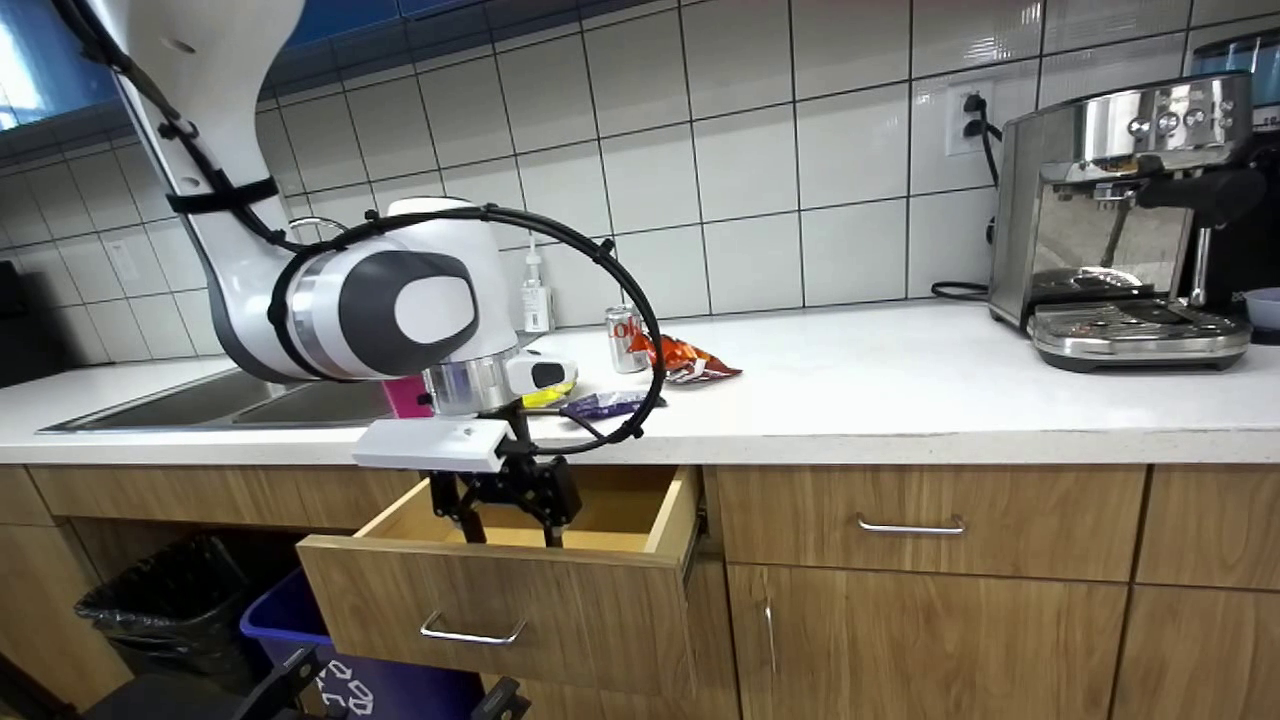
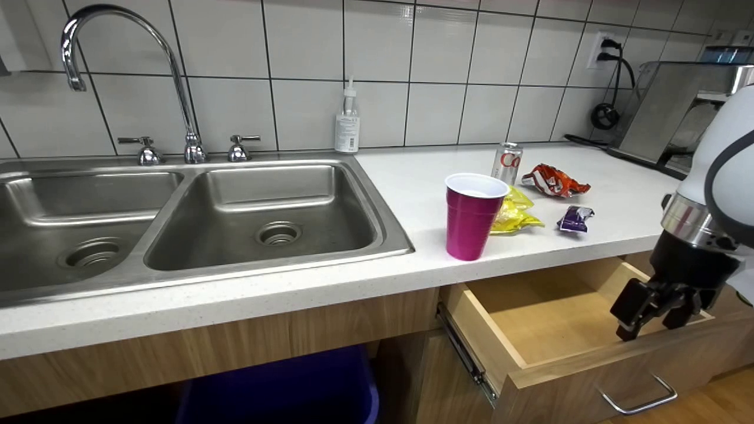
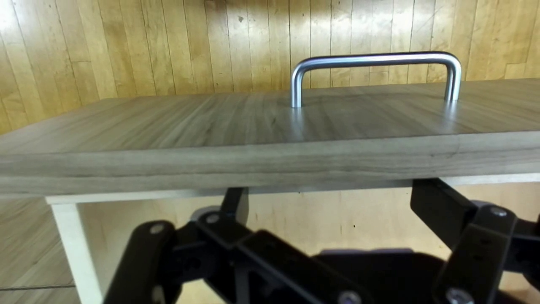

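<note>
My gripper stands open with nothing between its fingers, pointing down over the pulled-out wooden drawer. In the wrist view, the tips of both fingers disappear behind the inner edge of the drawer front. Whether they touch that panel I cannot tell. A metal bar handle sits on the panel's outer face, on the far side from the fingers. The drawer's pale floor shows bare in an exterior view. On the counter above it are a magenta cup, a yellow bag and a purple wrapper.
A silver can and an orange bag stand farther back on the counter. The double sink lies beside the cup. A coffee machine stands along the wall. Below are a blue bin and a black-lined bin.
</note>
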Controlling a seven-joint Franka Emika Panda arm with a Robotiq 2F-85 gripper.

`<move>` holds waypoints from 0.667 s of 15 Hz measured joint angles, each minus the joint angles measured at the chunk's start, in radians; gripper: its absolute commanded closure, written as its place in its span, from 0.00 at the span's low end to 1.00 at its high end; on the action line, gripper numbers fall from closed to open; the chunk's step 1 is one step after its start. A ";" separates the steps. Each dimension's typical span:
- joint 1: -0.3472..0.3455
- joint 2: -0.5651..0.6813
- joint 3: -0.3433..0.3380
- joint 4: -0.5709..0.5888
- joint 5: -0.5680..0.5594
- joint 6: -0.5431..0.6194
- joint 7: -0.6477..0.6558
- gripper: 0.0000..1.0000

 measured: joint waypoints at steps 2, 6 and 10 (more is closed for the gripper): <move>0.000 -0.001 0.000 0.001 0.000 -0.004 0.000 0.00; 0.000 -0.005 0.000 0.005 0.000 -0.013 0.001 0.00; 0.010 -0.021 0.000 0.009 0.000 -0.021 0.015 0.00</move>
